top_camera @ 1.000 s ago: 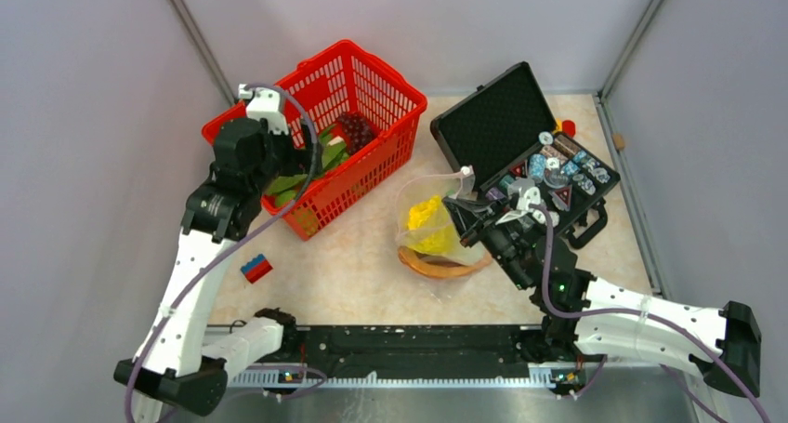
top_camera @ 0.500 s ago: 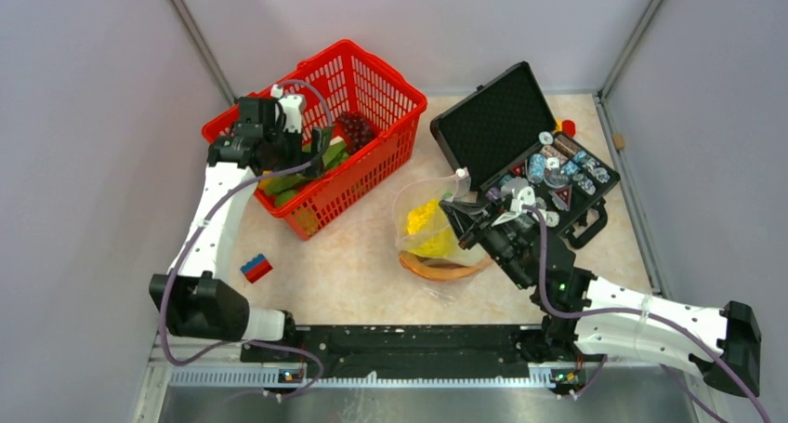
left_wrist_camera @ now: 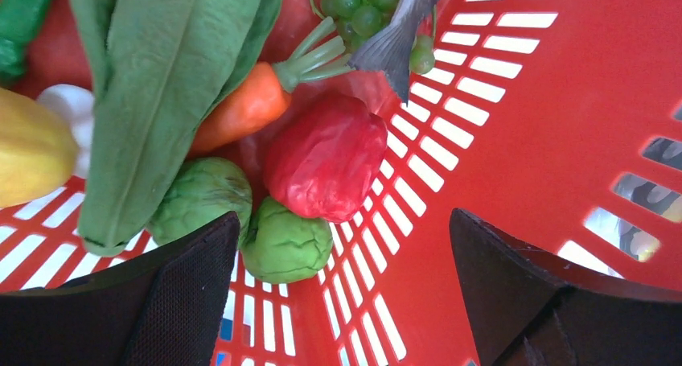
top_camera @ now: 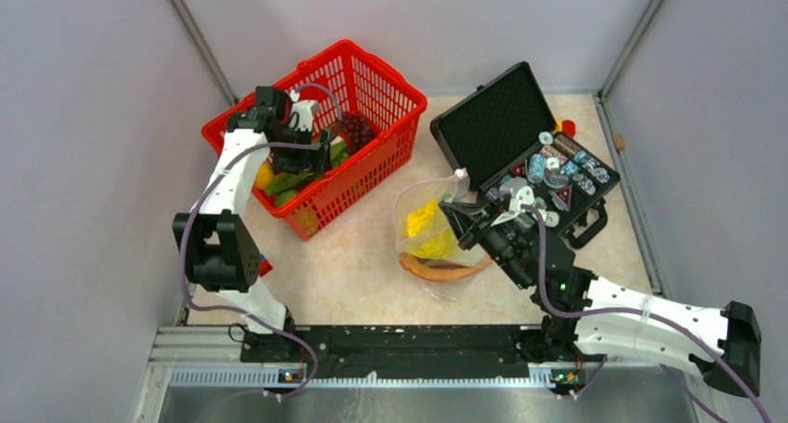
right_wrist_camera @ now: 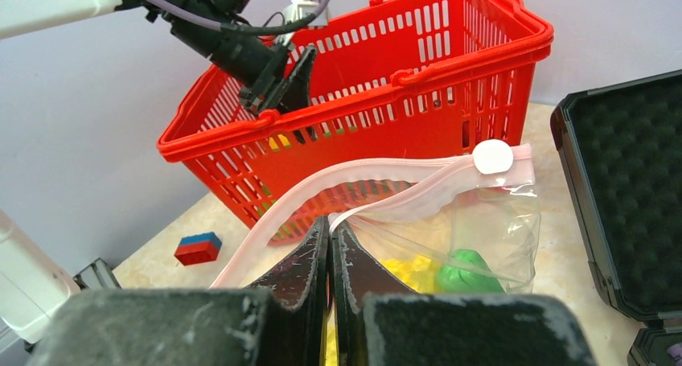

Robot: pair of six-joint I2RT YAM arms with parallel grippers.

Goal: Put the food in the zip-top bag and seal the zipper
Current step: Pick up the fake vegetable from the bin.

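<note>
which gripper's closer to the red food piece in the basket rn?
Left. The left gripper is open inside the basket, right over the red piece. The right gripper is off at the bag, shut on its mouth edge.

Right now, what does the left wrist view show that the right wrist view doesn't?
Only left wrist: inside the basket, a red piece, carrot, green fruit. Only right wrist: the bag, its pink zipper, the right gripper shut on its edge, the block, the case. Both: the basket and the open left gripper.
</note>
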